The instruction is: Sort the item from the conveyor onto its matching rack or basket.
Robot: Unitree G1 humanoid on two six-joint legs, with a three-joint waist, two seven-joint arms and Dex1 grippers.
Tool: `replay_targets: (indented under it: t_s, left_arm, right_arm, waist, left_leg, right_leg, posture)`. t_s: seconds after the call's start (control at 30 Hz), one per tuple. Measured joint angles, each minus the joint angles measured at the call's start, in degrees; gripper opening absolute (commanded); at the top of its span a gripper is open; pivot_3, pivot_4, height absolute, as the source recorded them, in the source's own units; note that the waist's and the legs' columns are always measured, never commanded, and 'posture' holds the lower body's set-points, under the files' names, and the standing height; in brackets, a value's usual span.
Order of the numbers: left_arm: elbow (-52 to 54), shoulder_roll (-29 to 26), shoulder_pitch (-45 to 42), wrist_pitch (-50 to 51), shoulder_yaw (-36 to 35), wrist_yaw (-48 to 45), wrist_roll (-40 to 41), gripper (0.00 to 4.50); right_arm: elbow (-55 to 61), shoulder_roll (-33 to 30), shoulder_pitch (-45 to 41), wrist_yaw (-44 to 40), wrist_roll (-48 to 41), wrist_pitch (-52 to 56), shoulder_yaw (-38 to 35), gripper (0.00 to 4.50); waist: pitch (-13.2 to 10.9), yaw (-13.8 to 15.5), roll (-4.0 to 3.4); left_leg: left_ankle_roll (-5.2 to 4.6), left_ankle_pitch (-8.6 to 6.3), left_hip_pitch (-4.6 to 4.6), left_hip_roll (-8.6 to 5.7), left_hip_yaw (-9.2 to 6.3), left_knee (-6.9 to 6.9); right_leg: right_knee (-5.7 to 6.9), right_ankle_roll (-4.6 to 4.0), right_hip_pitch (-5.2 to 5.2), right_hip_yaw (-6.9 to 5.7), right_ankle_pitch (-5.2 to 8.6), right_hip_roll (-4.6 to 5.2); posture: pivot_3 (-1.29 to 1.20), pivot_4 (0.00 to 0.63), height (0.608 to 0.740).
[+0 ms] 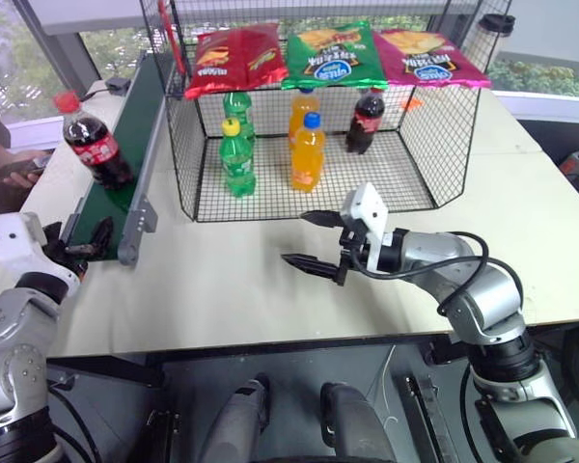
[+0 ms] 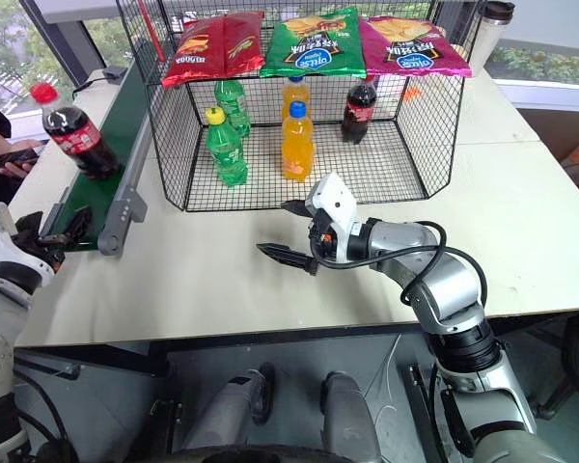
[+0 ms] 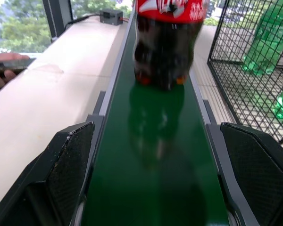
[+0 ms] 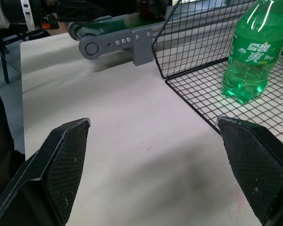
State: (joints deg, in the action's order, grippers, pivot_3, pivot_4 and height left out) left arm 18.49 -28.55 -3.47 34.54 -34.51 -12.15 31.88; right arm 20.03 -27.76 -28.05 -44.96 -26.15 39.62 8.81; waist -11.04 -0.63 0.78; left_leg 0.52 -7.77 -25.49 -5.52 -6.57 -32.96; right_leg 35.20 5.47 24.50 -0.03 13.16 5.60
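Note:
The item, a small cola bottle point(image 1: 95, 145) with a red cap and red label, stands upright on the dark green conveyor point(image 1: 140, 116) at the table's left. My left gripper point(image 1: 77, 241) is open at the belt's near end, level with it and pointing along it. In the left wrist view the bottle point(image 3: 165, 52) stands ahead of the fingers, apart from them. The black wire cage point(image 1: 444, 125) stands at the back centre with its open front toward me. My right gripper point(image 1: 294, 238) hovers open over the table in front of the cage, empty.
Inside the cage stand green soda bottles point(image 1: 236, 154), orange soda bottles point(image 1: 307, 149) and another cola bottle point(image 1: 365, 121). Snack bags point(image 1: 333, 53) lie on its top. A person's hand with a phone point(image 1: 10, 169) is at the far left.

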Motion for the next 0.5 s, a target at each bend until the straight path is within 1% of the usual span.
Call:
replay_targets:
  t_s: [0.5]
  left_arm:
    - [0.0, 0.9, -1.5, -0.2, 1.8, 1.2, -0.3, 4.5]
  right_arm:
    - [0.0, -0.4, -0.5, -0.2, 0.1, -0.1, 0.0, 4.46]
  waist:
    - [0.0, 0.0, 0.0]
  left_leg:
    - [0.0, 0.0, 0.02, 0.0, 0.01, -0.01]
  right_leg:
    - [0.01, -0.01, -0.02, -0.01, -0.02, -0.01]
  posture:
    - [0.0, 0.15, 0.738]
